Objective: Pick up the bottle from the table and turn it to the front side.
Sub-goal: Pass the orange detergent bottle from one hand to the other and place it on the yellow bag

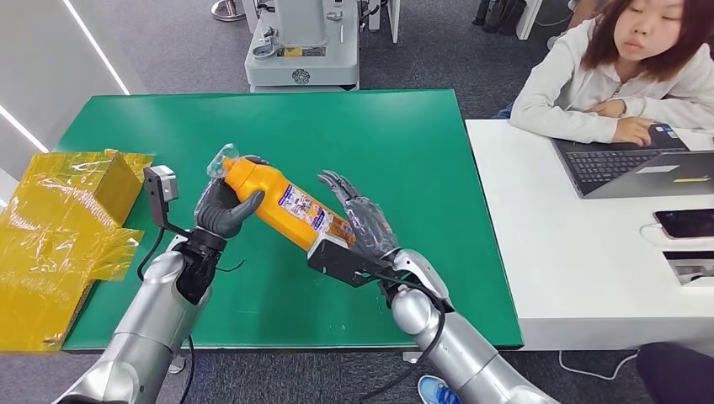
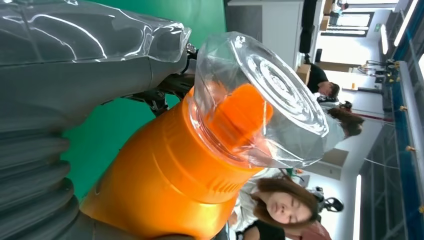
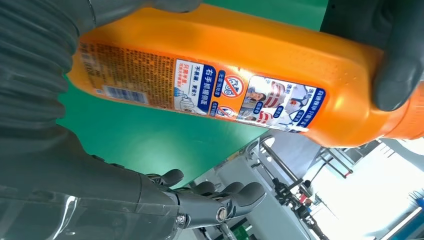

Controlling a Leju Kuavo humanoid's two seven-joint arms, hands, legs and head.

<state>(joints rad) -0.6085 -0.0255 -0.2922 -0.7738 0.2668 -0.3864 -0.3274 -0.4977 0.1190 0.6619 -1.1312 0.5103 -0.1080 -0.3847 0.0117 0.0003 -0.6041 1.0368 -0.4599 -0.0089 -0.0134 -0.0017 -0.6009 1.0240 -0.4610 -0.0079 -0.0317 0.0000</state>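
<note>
Laptop, phone, yellow wrap

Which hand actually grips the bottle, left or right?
The left hand: it wraps the orange bottle near its clear cap. The right hand lies at the base end, fingers extended rather than wrapped.

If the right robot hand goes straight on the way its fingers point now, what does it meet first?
Probably nothing near: the right robot hand points past the orange bottle over the bare green table, though depth is unclear.
</note>
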